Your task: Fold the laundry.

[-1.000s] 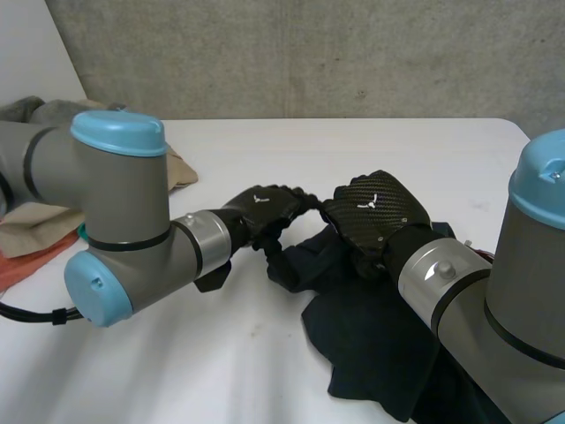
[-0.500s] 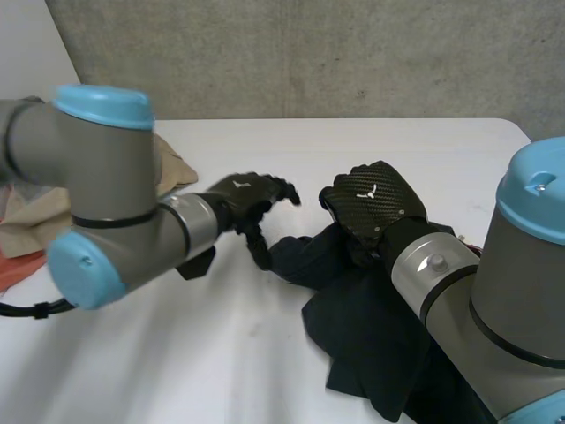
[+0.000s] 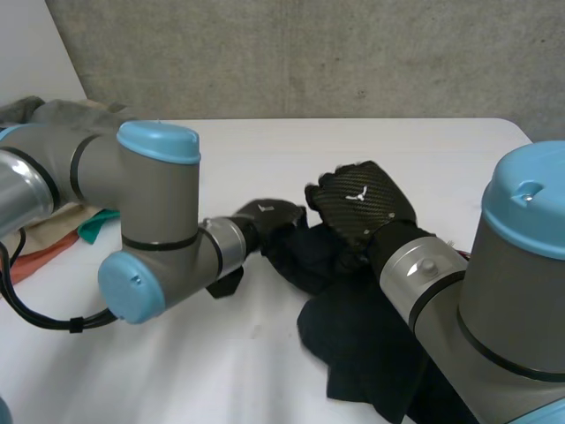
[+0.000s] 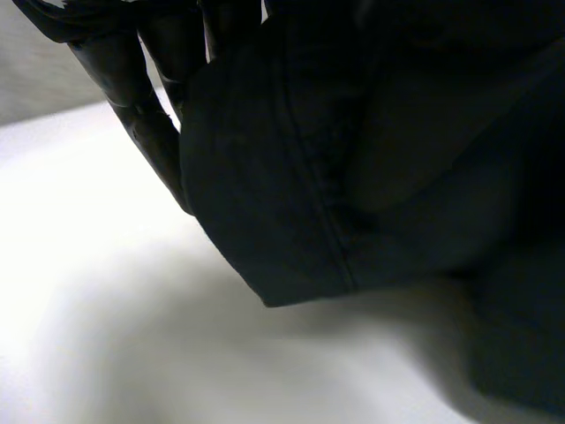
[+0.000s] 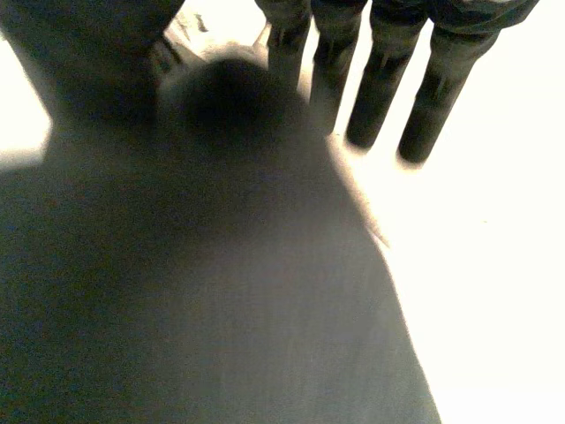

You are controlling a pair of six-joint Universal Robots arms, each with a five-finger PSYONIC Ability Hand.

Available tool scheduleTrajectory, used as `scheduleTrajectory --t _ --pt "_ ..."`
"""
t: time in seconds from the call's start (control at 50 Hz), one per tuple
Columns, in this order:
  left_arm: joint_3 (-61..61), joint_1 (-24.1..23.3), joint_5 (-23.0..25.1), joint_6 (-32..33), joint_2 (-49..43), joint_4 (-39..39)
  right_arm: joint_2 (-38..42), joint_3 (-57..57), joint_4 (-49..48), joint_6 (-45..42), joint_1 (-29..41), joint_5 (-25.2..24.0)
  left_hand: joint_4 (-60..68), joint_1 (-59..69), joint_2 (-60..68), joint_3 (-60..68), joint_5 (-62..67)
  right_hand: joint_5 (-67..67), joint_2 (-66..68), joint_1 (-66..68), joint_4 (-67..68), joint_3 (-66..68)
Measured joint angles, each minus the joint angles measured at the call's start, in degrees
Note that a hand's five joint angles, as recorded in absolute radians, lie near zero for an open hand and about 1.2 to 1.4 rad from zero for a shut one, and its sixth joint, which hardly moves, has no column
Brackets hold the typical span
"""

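Fold not started, as far as I can judge. The dark garment is a crumpled heap on the worktop, centre-right, in front of the right arm. No flat panel, no clean crease, nothing squared up. One end is pulled up off the surface into a peak between the two hands. The rest sags in loose folds toward the near edge.

right robot hand: on top of the raised end, cloth gathered under the palm. Its fingers look straight in the right wrist view. I read it as letting go of the cloth.

left robot hand: pushed into the same raised end from the other side, touching the cloth. A stitched hem hangs beside it, clear of the worktop. Can't tell whether it has a grip or is just resting against the fabric.

Left to do, my read: basically everything. Spread flat, find the edges, fold, set aside. A pile of other clothes (beige, teal, red, grey) sits at the far left, partly behind the left arm, well apart and unfolded.

Fabric: dark navy or black, matte and limp. Likely to drape and bunch rather than hold a shape.
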Motion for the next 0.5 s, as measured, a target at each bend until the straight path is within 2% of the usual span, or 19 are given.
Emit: scheduleTrajectory --t 0.02,0.04,0.06,0.1,0.16,0.2,0.36,0.5 --pt "1.2 0.4 -2.4 -0.6 0.0 0.3 -0.5 -0.1 0.0 0.3 -0.3 0.5 1.4 0.0 1.5 1.4 0.3 -4.2 -4.2 -2.9 -4.2 -4.2" --pt "2.1 0.8 -4.4 -0.9 0.2 0.6 -0.8 -0.1 0.0 0.5 -0.6 0.9 1.6 0.0 1.6 1.6 0.3 -12.9 -12.8 -11.0 -13.8 -13.5" --pt "2.5 1.0 -5.1 -1.0 0.3 0.7 -1.0 -0.1 0.0 0.6 -0.8 1.0 1.6 0.0 1.6 1.6 0.3 -14.1 -14.3 -12.1 -15.1 -15.2" --pt "5.6 2.8 -10.1 -1.4 1.9 1.9 -2.4 -0.3 -0.1 1.0 -2.4 2.0 1.6 0.0 1.7 1.7 0.3 -15.7 -15.8 -12.5 -17.4 -17.1" --pt "9.5 4.7 -12.6 -1.2 3.9 3.9 -3.7 -0.7 -0.4 1.2 -4.5 2.5 1.8 0.0 1.8 2.2 0.3 -15.7 -15.8 -12.5 -17.7 -17.1" --pt "13.7 6.1 -12.7 -1.1 5.8 6.1 -4.7 -1.2 -0.6 1.4 -6.6 2.6 1.8 0.0 2.0 2.2 0.3 -15.7 -15.8 -12.5 -17.7 -17.1" --pt "28.4 6.5 -5.2 -4.4 8.8 12.0 -5.8 -2.1 -0.7 2.2 -12.4 2.4 1.8 0.0 2.0 2.2 0.3 -15.8 -15.8 -12.5 -17.7 -17.1" --pt "30.7 1.2 6.0 -7.8 5.7 13.9 -5.7 -0.3 -1.0 3.0 -16.6 1.3 -1.4 -2.3 -1.6 -1.2 -1.2 -15.8 -15.8 -12.5 -17.7 -17.1"
